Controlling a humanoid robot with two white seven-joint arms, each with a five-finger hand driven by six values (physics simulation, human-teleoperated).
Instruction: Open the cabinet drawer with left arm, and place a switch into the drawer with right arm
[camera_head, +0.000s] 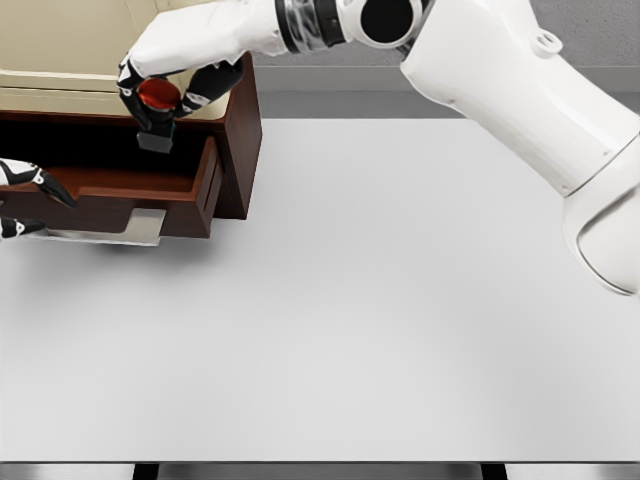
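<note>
The switch (156, 110), a red button on a black base, hangs upright just above the open drawer (190, 195) of the dark wood cabinet (243, 130). My right hand (160, 100) is shut on it, with black fingers wrapped around the red cap. Its arm reaches in from the right across the top of the picture. My left hand (25, 205) shows at the left edge, its fingers (45, 187) spread in front of the drawer by the left end of the silver handle (120, 232). Most of that hand is out of frame.
The cabinet stands at the far left on a wide white table (380, 320). A beige top (60, 50) covers the cabinet above the drawer. The table's front edge runs along the bottom of the picture.
</note>
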